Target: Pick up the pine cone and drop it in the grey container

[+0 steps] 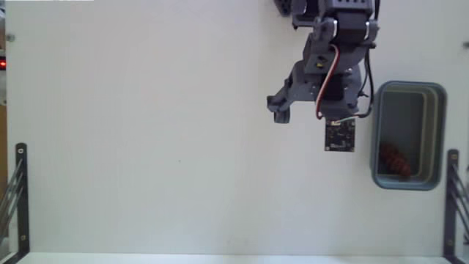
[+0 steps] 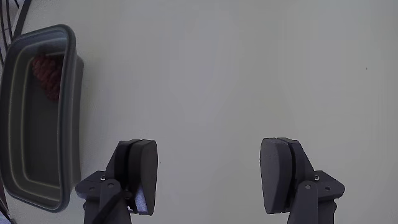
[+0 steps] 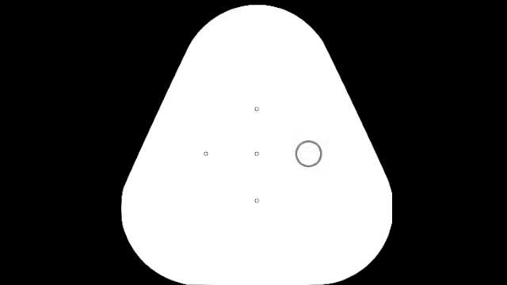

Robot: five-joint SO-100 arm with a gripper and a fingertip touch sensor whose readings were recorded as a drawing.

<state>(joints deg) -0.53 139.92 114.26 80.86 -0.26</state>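
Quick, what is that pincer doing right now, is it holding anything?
Pincer: open, holding nothing; the reddish-brown pine cone lies in the blue-grey plastic tub.

- A plain white surface [image 1: 161, 132] filled most of the fixed view.
- Black metal brackets stood at its lower edges, one left [image 1: 20, 192], one right [image 1: 452, 198].
- A small red light [image 1: 2, 64] glowed at the far left edge.

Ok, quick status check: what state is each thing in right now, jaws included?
pine cone: lying inside the grey container, at its near end in the fixed view.
grey container: upright on the table, holding only the cone.
gripper: jaws wide open, empty, over bare table beside the container.
table: white, nothing else on it.
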